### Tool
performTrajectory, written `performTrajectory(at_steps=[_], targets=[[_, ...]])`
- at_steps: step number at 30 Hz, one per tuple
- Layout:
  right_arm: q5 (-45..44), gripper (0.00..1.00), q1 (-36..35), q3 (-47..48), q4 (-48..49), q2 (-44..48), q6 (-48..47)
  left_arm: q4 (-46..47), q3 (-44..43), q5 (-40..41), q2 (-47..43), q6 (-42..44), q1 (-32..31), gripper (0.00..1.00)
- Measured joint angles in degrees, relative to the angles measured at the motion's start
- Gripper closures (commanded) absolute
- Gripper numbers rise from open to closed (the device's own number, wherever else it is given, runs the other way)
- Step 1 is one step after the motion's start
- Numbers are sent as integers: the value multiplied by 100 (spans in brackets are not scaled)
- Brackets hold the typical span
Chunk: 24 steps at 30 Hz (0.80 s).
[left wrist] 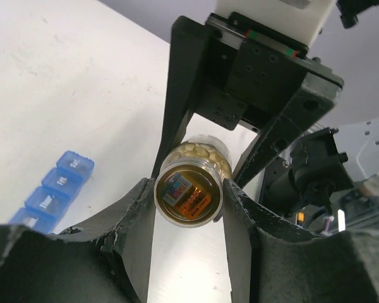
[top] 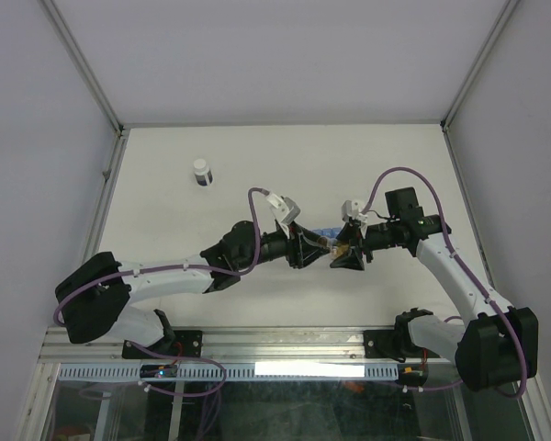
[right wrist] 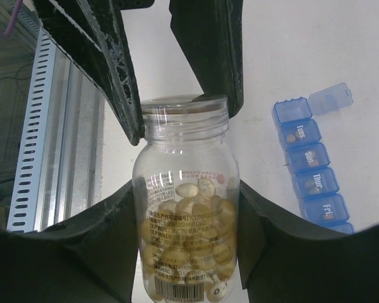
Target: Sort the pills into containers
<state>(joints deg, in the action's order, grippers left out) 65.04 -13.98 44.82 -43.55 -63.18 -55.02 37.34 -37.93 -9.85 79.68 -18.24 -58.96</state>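
Near centre, the right gripper [right wrist: 188,189] clamps the body of a clear bottle [right wrist: 186,158], and the left gripper [left wrist: 188,186] pinches its neck end. Most amber pills [right wrist: 189,252] sit inside. Just beyond, at about eleven o'clock from overhead, the blue organiser strip [right wrist: 309,170] lies with one lid open and a few compartments seemingly filled. Most of the sorting looks undone.

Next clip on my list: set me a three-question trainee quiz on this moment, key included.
1. True or false: every lid on the blue pill organiser is shut.
2. Fill in: the white-capped vial stands on the ___ arm's side.
3. The left gripper and right gripper both clamp: A) the organiser B) the clear pill bottle C) the vial.
Key: 1 false, the end lid stands open; 2 left; 3 B.
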Motion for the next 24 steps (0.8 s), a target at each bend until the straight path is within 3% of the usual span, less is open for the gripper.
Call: performTrajectory(at_steps=[7,16,24], targets=[[37,100,-28,0,42,0,4,-264,-68,348,-33,-367,-37,2],[63,100,-33,0,42,0,4,79,269,470,-761,367,-37,1],[68,100,-39,0,42,0,4,280,487,-678,-1165,2804,35,1]])
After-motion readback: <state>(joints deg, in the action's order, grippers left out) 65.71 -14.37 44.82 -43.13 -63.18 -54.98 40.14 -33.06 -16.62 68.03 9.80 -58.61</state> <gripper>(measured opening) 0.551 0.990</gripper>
